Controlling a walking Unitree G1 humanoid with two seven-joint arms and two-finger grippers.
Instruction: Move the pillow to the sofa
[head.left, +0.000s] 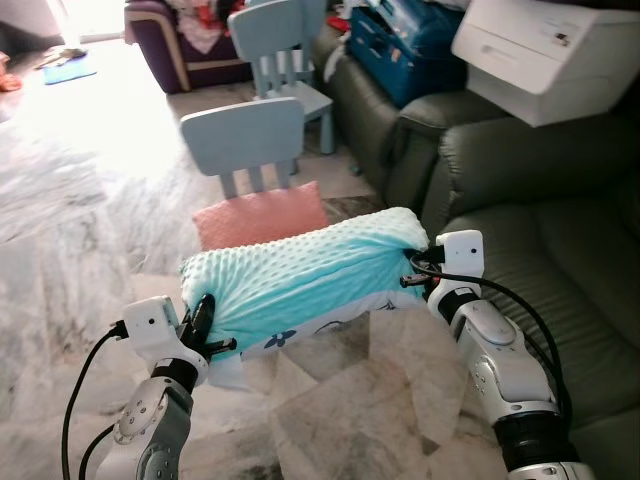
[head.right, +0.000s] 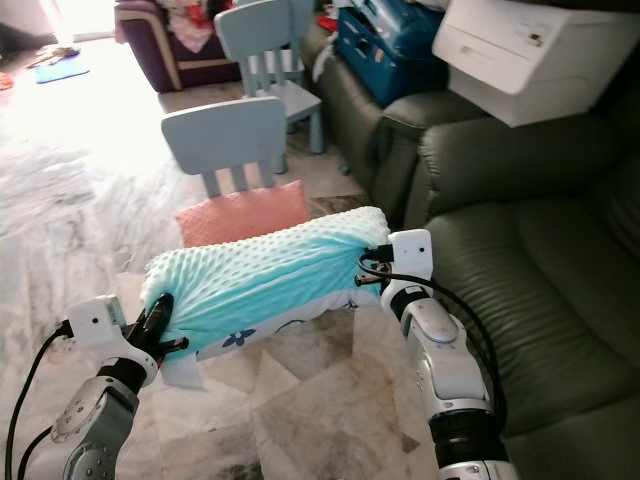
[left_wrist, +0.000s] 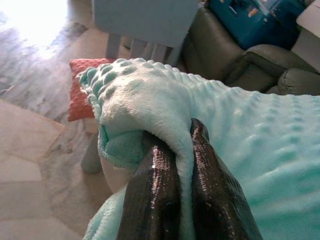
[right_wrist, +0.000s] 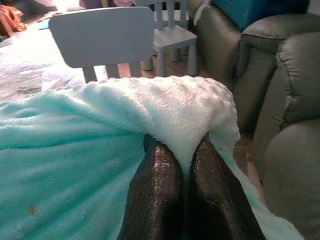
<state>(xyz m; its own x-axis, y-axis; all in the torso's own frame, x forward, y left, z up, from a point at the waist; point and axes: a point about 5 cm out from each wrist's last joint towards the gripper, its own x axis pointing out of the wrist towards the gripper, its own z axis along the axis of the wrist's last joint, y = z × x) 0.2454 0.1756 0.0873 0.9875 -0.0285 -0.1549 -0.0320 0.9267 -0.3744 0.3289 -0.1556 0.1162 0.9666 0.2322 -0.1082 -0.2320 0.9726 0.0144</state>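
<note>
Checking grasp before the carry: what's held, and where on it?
The mint pillow, held up between both arms: left gripper pinches its left end, right gripper its right end, beside the sofa.

One mint pillow (head.left: 305, 280), one pink cushion (head.left: 262, 214), three pale blue chairs (head.left: 245, 142) (head.left: 285, 55), one printer (head.left: 545, 50), two grippers (head.left: 207, 318) (head.left: 418, 268).

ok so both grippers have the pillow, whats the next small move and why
Probably carry the mint pillow to the robot's right, over the dark sofa seat. The left gripper and right gripper each pinch an end, holding it in the air above the marble floor, beside the sofa rather than above it.
</note>
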